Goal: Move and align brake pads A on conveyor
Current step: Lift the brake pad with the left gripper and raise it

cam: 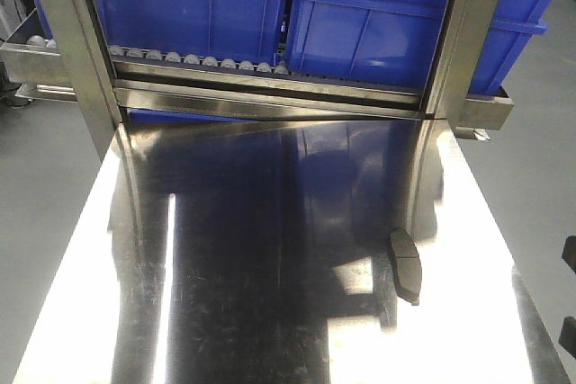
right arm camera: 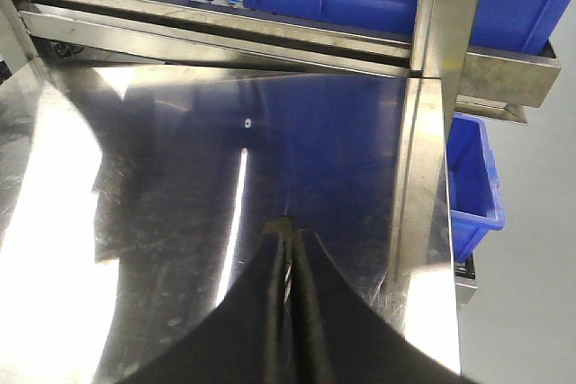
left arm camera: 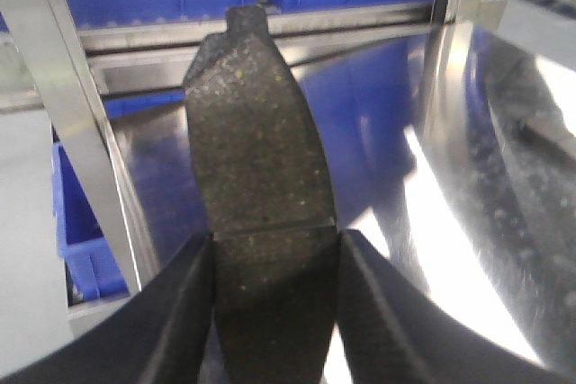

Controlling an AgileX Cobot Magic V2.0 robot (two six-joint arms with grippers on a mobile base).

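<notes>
The left pincer (left arm camera: 276, 245) is closed partway, its two black fingers (left arm camera: 180, 312) pressed against the long edges of a brake pad (left arm camera: 261, 159) and gripping it at its near end, just below the groove that runs across its middle. The pad is dark grey, rough and speckled, slightly curved, and it sticks out ahead of the fingers toward the far rack, with a small tab at its far tip. Whether its underside touches anything cannot be told from this view. Beyond it and to the right lies the shiny steel table (left arm camera: 432, 186), and a steel post (left arm camera: 63, 114) rises on the left. The right pincer (right arm camera: 286, 222) is fully closed, its fingertips meeting with nothing between them, over the near part of the table (right arm camera: 135, 177). In the front view a second brake pad (cam: 405, 264) lies on the table (cam: 270, 222) at the near right, close to the right edge, its length running near to far. At the far edge of the table stands a steel frame (cam: 67, 33) carrying a row of rollers (cam: 198, 61), and large blue bins (cam: 198, 6) sit on them side by side. A smaller blue bin (right arm camera: 472, 177) sits lower, off the right side of the table.
</notes>
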